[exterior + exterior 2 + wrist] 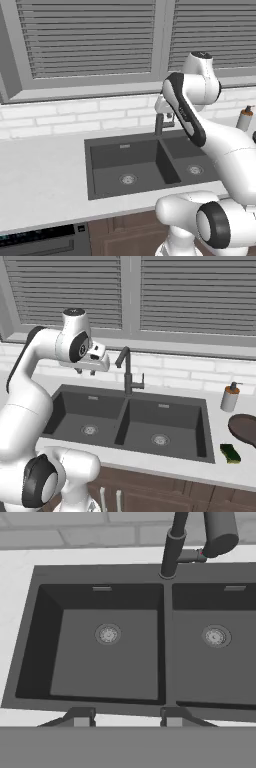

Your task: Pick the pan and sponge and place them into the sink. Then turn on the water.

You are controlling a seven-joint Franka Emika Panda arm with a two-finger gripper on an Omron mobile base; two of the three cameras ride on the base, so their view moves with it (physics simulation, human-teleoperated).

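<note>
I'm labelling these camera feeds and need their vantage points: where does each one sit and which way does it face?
Left base view: behind-left of the white arm, facing the dark grey double-basin sink; arm at right.
Right base view: behind-right; same sink, dark reddish-brown pan, green-yellow sponge, gripper.
Hand view: above the sink, looking down; fingertips at bottom.
All share the sink and dark gooseneck faucet.

Soap bottle (pixel 230 397) on white counter (pixel 40 170), beneath blinds (pixel 195 291).
</note>
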